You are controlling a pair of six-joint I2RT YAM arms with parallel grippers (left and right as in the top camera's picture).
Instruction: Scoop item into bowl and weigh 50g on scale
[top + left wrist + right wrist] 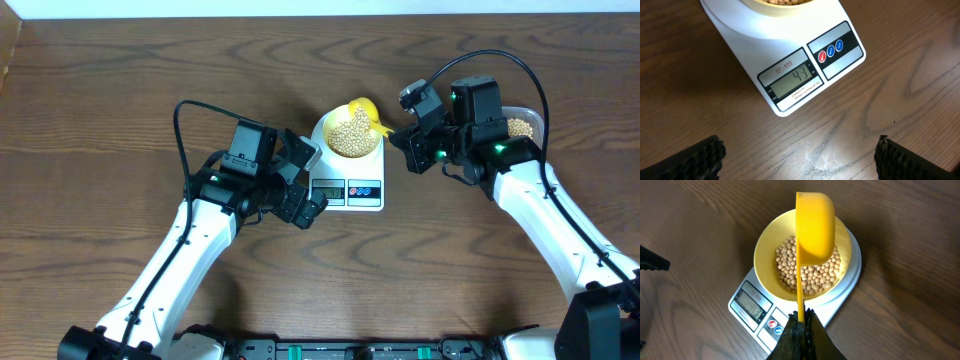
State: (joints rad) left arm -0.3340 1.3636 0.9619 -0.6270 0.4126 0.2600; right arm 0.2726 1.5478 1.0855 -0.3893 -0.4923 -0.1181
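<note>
The pale-yellow bowl [765, 245] sits on the white scale [348, 190] and holds many tan beans [815, 272]. The scale's display [795, 80] reads 43 in the left wrist view. My right gripper [801, 317] is shut on the handle of a bright yellow scoop [815, 222], which is tipped on its side over the bowl. My left gripper [800, 157] is open and empty, well above the table at the left edge of the scale. In the overhead view the right gripper [400, 133] is right of the bowl [328, 128] and the left gripper [305, 180] is left of the scale.
A clear tub with more beans [519, 127] stands behind my right arm at the far right. The table [100, 110] is dark wood. The scale's red and blue buttons [831, 50] face my left wrist camera.
</note>
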